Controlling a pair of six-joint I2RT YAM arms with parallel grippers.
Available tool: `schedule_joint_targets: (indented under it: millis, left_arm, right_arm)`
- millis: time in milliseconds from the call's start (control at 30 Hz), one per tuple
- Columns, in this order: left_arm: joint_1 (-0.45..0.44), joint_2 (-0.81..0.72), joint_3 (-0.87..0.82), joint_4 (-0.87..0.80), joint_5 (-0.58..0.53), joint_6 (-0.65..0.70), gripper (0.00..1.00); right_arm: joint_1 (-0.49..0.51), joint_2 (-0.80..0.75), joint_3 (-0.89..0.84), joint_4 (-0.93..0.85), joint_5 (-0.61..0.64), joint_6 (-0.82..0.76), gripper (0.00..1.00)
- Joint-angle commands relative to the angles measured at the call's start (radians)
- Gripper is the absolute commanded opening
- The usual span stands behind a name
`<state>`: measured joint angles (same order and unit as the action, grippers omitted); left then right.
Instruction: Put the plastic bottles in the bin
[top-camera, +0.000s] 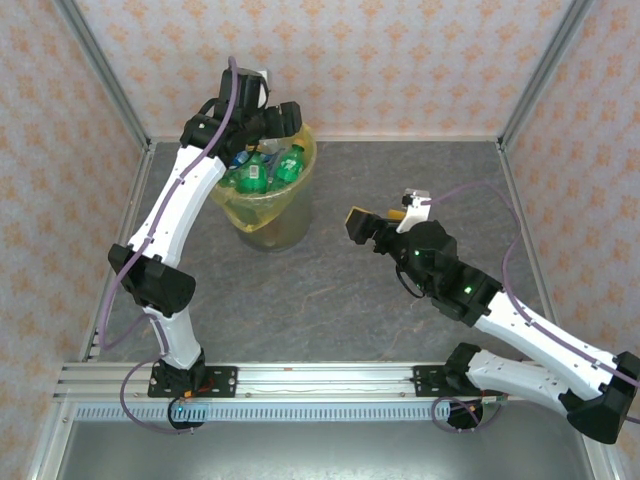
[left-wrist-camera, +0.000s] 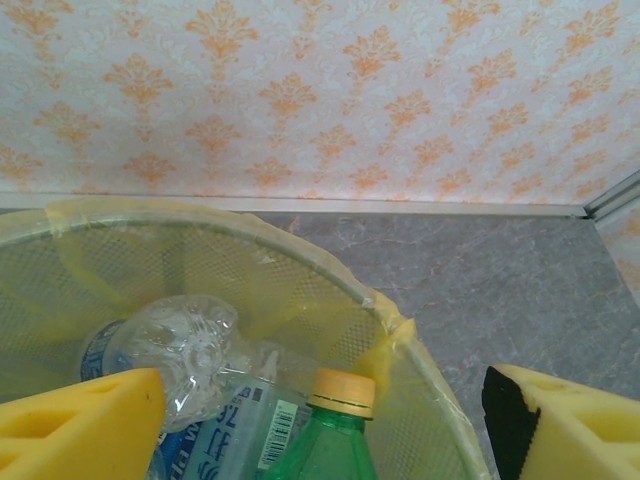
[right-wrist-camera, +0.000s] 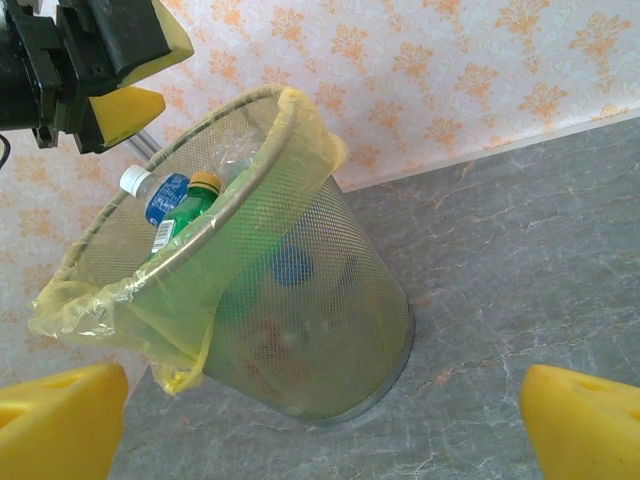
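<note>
Drop-off at far left: left claw spread wide just above bin, nothing between its pads. Inside, bottles heaped close to the rim: green bottle with a yellowish cap right under the claw, clear bottle, crumpled, to its left. Judged as good as released, so best to rise straight up before swinging away. Keep pads off the liner, loose and draped over the rim, easy to snag. Avoid any push on the mesh side; likely a light bin, apt to slide or tip. Heap looks high enough that a poke from above might roll a bottle out.

Right claw gaping too, empty, out over the middle of table, right of the bin, well apart from it and aimed its way. Wall close behind the bin on the far side, frame post at far left: probably little room there for the left arm to swing back.
</note>
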<state>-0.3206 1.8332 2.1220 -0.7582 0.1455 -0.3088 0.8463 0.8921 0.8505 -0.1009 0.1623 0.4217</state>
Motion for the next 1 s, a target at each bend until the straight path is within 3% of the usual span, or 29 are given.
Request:
schedule_joint_targets:
  millis: [0,167,333,500,767,867,967]
  left_arm:
    - [0.004,-0.054,0.005,0.030,0.067,-0.034,0.85]
    - [0.003,-0.120,-0.047,0.068,0.049,-0.069,0.98]
    - [0.004,-0.275,-0.225,0.180,-0.081,-0.088,0.99]
    - [0.004,-0.487,-0.471,0.295,-0.262,-0.109,0.99]
    - [0.005,-0.937,-1.015,0.517,-0.602,-0.071,0.99]
    - [0.005,-1.084,-1.187,0.498,-0.735,-0.090,0.99]
    - [0.005,-1.180,-1.344,0.434,-0.787,-0.123,0.99]
  right_arm:
    - [0.004,0.014,0.037,0.001,0.037,-0.016,1.00]
    - [0.002,0.016,0.039,-0.008,0.102,0.002,1.00]
    - [0.000,0.013,0.045,-0.047,0.174,0.016,1.00]
    - [-0.002,-0.003,0.037,-0.076,0.267,0.035,1.00]
    - [-0.018,-0.041,-0.011,-0.062,0.446,-0.016,1.00]
    - [-0.035,-0.062,-0.054,-0.039,0.550,-0.073,1.00]
    - [-0.073,-0.079,-0.100,-0.047,0.638,-0.112,1.00]
